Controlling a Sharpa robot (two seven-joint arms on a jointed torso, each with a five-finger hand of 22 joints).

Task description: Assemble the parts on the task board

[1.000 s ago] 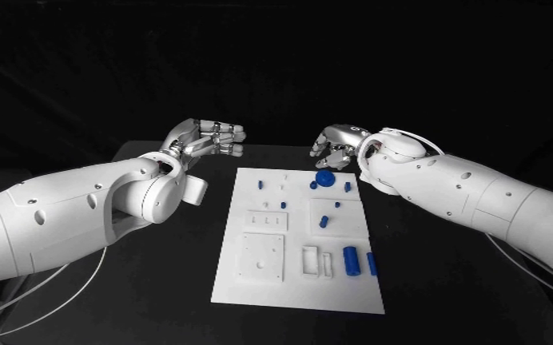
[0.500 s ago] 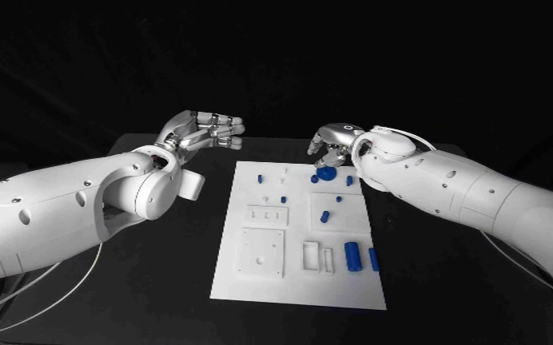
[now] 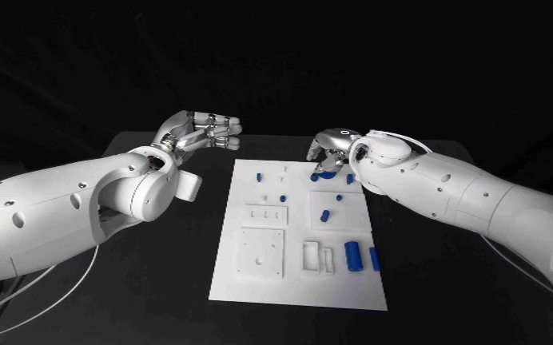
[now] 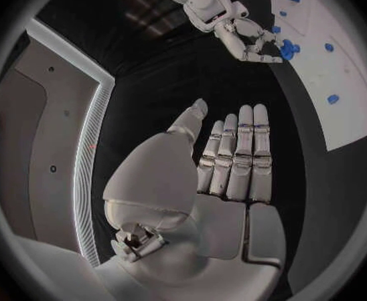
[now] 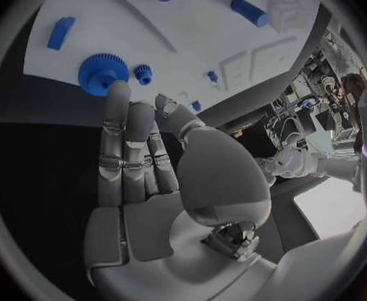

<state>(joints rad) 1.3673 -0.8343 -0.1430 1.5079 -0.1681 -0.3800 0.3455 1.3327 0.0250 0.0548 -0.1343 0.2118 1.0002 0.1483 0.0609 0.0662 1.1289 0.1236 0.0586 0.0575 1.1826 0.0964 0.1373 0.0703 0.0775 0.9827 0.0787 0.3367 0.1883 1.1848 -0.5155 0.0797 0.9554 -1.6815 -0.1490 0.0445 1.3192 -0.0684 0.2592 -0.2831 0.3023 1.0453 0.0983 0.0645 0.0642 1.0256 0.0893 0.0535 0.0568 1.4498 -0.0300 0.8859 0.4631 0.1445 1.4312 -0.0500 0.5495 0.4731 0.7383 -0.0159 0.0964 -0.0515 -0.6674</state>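
A large blue gear [image 5: 102, 74] sits at the far edge of the white board [image 3: 288, 277], right at the tips of the right hand's fingers [image 5: 116, 107]. A much smaller blue gear [image 5: 142, 73] lies just beside it, also close to those fingertips. Further from the fingers, other blue pieces are spread over the board: a short cylinder [image 3: 352, 255] and a slim bar [image 3: 373, 259] nearer the robot, and small pegs in the middle.

The right hand [image 3: 331, 150] hovers over the big gear with fingers extended and slightly apart, holding nothing; whether a fingertip touches the gear is unclear. The left hand [image 3: 205, 132] is raised off to the side of the board, above the black desk [image 3: 415, 281], its fingers straight and side by side, empty.

Risks, as a judgement: the gear lies flat and thin, so fingers closing on it may slide off its toothed rim or push it over the board's edge onto the desk. The small gear is close enough to be knocked aside by the same move.

Hard to make out: from the head camera, the right hand covers most of the big gear. The slots the pieces belong in are too faint to identify.
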